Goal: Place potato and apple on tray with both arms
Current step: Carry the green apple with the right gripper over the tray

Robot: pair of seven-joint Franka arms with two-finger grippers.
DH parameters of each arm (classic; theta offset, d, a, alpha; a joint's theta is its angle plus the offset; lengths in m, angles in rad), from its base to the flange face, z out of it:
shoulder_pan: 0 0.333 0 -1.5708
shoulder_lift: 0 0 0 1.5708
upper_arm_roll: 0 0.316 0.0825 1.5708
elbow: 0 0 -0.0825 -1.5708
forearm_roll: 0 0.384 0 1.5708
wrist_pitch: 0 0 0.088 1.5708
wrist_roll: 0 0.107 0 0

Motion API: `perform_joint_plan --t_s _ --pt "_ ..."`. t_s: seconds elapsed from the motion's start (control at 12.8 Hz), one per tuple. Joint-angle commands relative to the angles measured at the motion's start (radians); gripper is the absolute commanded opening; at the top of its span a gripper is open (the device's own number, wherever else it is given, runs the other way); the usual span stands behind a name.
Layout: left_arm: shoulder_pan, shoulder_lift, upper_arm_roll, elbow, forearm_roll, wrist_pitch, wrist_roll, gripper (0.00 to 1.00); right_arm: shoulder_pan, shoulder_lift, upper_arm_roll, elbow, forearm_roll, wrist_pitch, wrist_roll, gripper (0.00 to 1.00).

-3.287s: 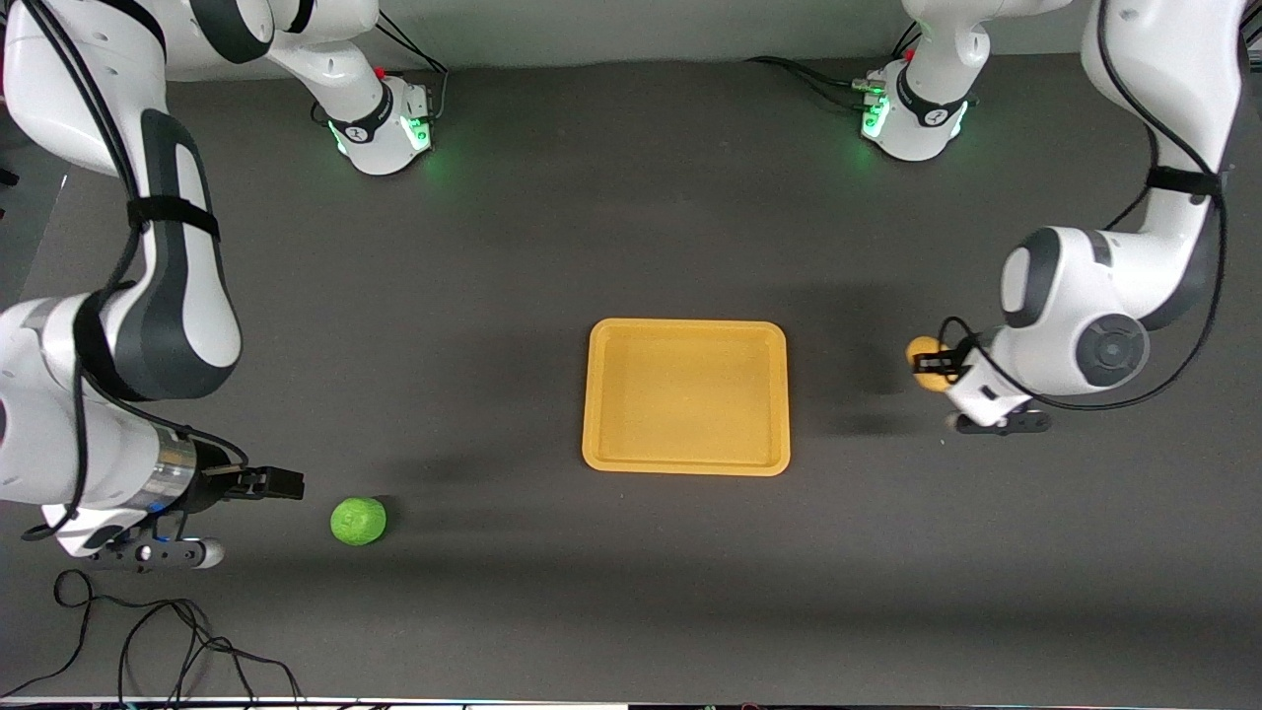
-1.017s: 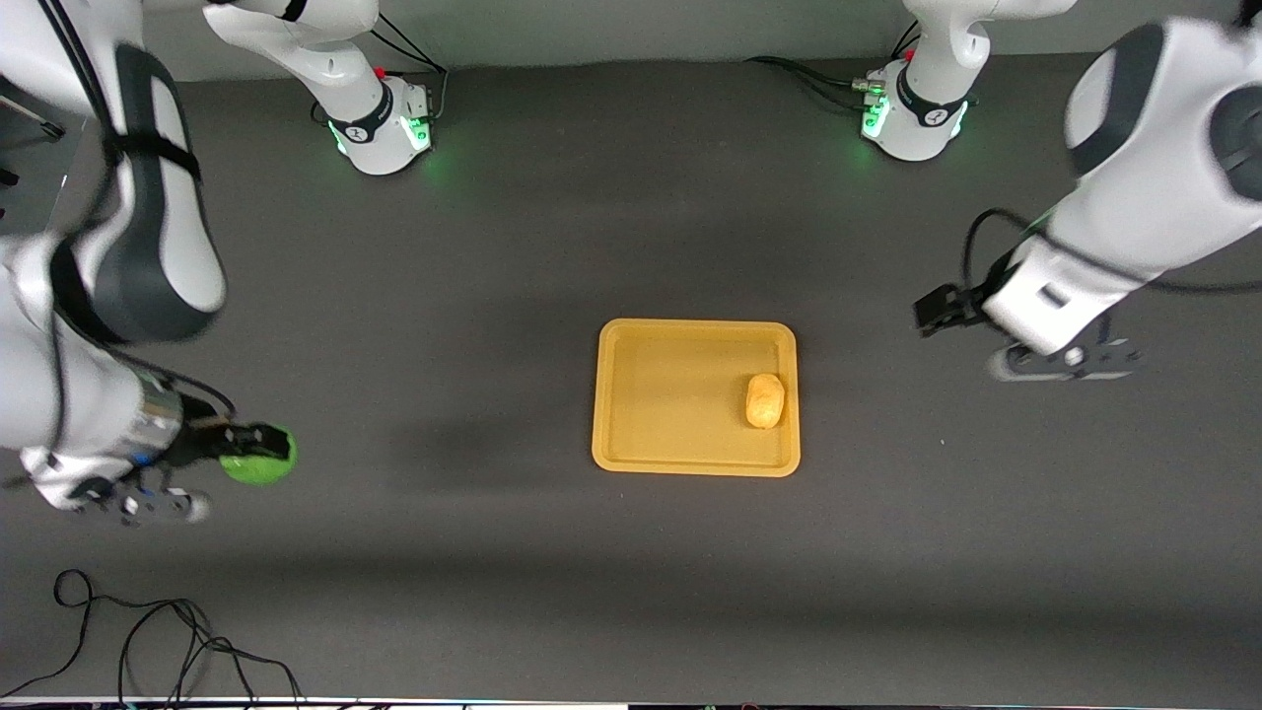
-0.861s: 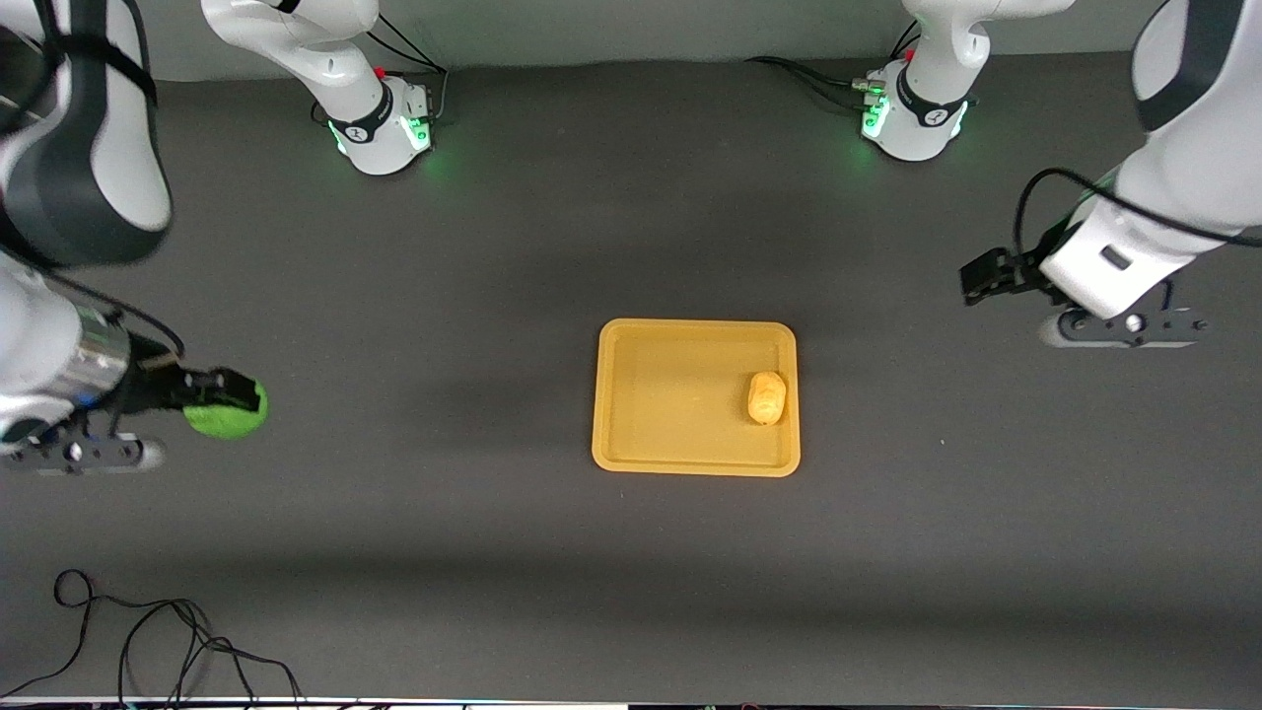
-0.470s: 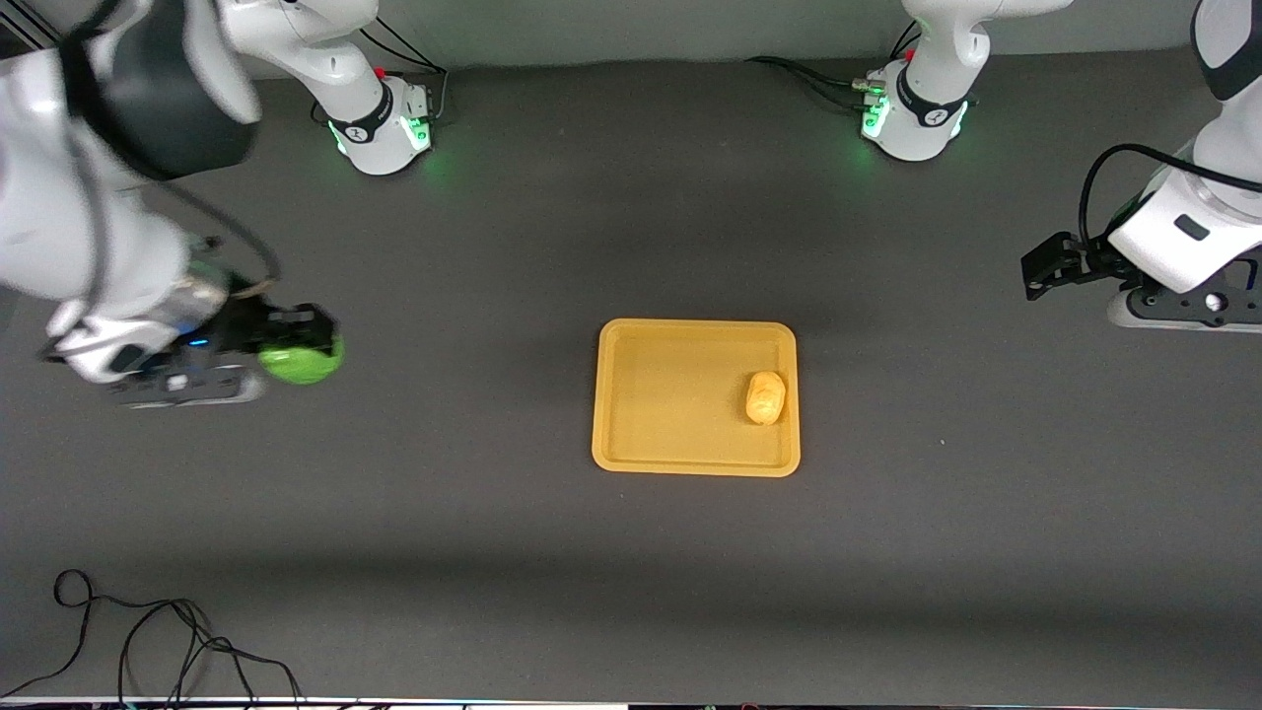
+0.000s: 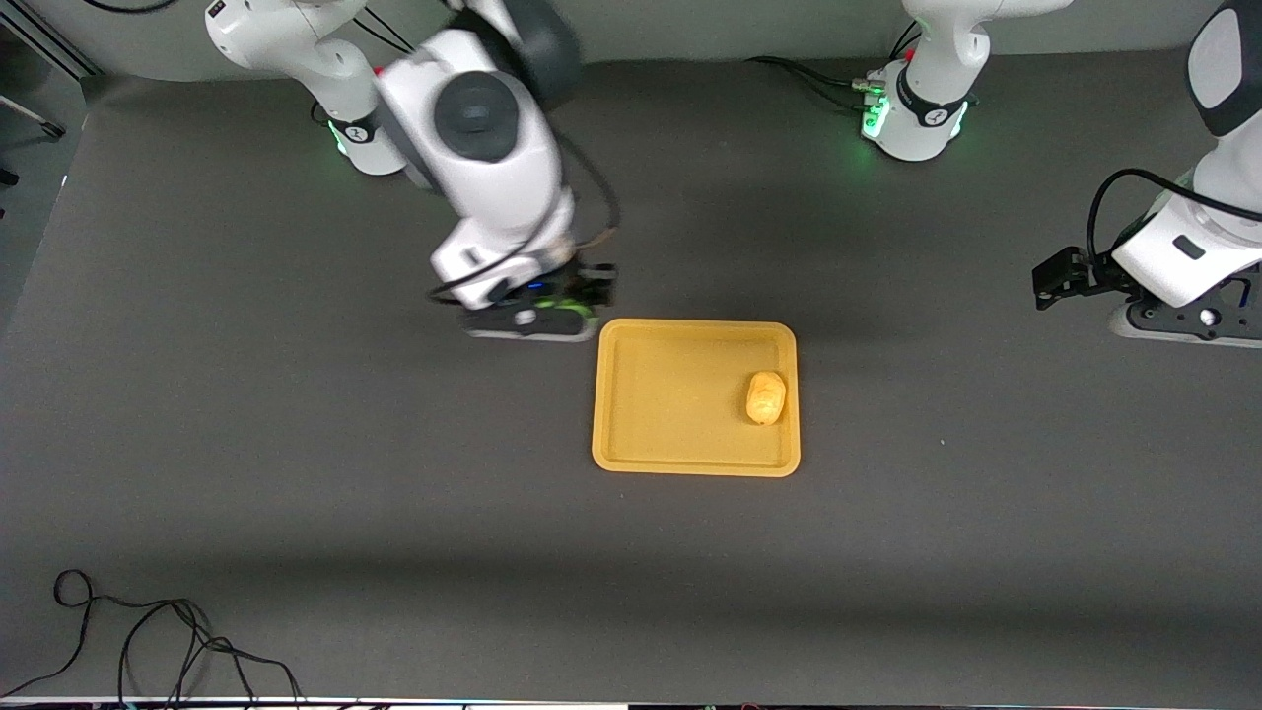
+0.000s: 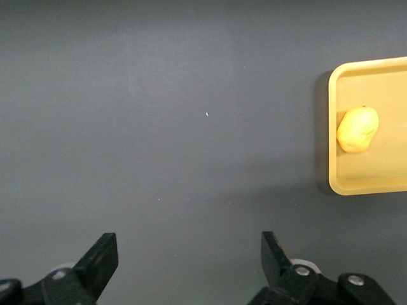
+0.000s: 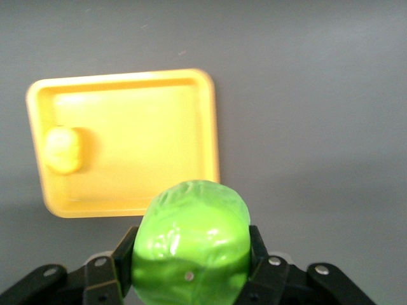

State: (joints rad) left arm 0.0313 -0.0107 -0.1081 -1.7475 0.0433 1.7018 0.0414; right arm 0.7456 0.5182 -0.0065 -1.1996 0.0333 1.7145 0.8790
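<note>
The yellow-orange tray [image 5: 631, 459] lies mid-table. The potato [image 5: 765, 397] rests in it, by the rim toward the left arm's end; it also shows in the left wrist view [image 6: 357, 129] and the right wrist view [image 7: 63, 150]. My right gripper [image 5: 584, 296] is shut on the green apple [image 7: 191, 251] and holds it in the air just off the tray's corner toward the right arm's base; only a sliver of green [image 5: 570, 312] shows in the front view. My left gripper [image 5: 1050, 281] is open and empty over bare table toward the left arm's end, away from the tray [image 6: 369, 184].
The two arm bases [image 5: 370, 133] [image 5: 912, 118] stand along the table's back edge. A loose black cable [image 5: 148, 641] lies at the front corner toward the right arm's end.
My right gripper has swung with the apple from the right arm's end of the table to the tray's corner. My left gripper has drawn a little farther from the tray. The potato has not moved.
</note>
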Motion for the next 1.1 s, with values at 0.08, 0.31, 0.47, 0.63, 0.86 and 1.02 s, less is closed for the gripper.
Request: perform_joint_plan --t_s 0.08,0.31,0.47,0.63,0.86,1.02 --pt "-0.002 -0.012 0.004 -0.015 -0.003 0.012 0.023 1.00 0.107 0.227 -0.020 0.253 -0.010 0.026 0.153 0.27" --pt "-0.001 -0.002 0.005 -0.015 -0.003 0.022 0.028 1.00 0.107 0.343 -0.018 0.249 -0.073 0.127 0.160 0.27" --pt "-0.001 0.000 0.007 -0.014 -0.003 0.027 0.028 1.00 0.103 0.425 -0.023 0.247 -0.087 0.216 0.160 0.27" --pt "0.004 0.018 0.010 -0.007 -0.003 0.030 0.028 1.00 0.097 0.477 -0.023 0.247 -0.099 0.287 0.161 0.27" --pt "0.006 0.021 0.010 -0.007 -0.003 0.027 0.028 1.00 0.100 0.536 -0.023 0.246 -0.101 0.378 0.163 0.27" --pt "0.004 0.021 0.010 -0.009 -0.003 0.019 0.028 1.00 0.097 0.548 -0.023 0.230 -0.101 0.399 0.157 0.29"
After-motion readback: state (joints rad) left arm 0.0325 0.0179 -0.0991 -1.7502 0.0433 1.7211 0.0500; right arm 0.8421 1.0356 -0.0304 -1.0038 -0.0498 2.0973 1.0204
